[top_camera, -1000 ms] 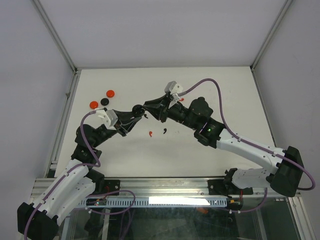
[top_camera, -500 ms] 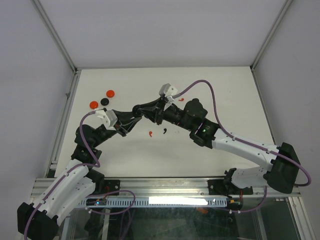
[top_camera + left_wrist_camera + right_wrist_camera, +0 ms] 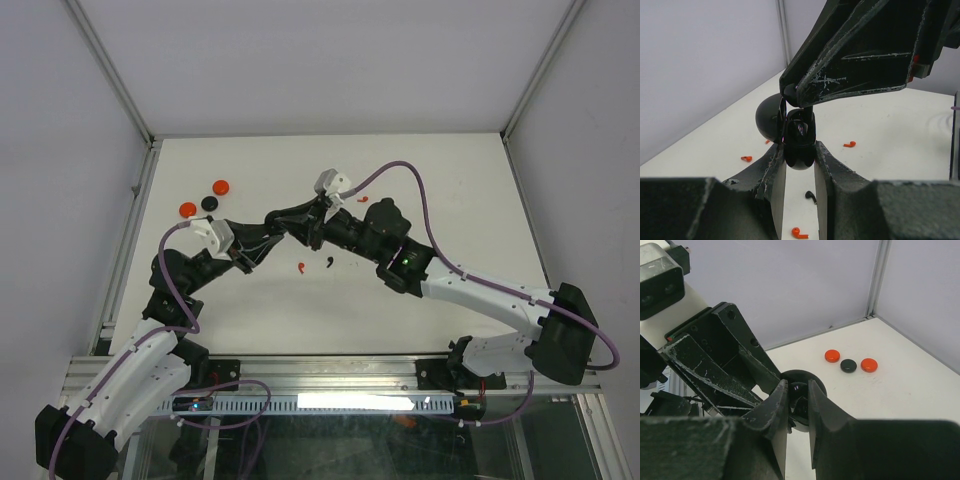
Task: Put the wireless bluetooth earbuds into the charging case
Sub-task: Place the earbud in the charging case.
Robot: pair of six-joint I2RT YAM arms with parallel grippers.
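The top camera looks down on the charging case (image 3: 799, 144) from high and far, and the two wrist cameras face that same case from very close, one from each side.

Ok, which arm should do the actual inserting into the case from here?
Right, most likely. The right pincer is shut with its tips down at the top of the charging case, while the left pincer is clamped on that case and serves as its holder.
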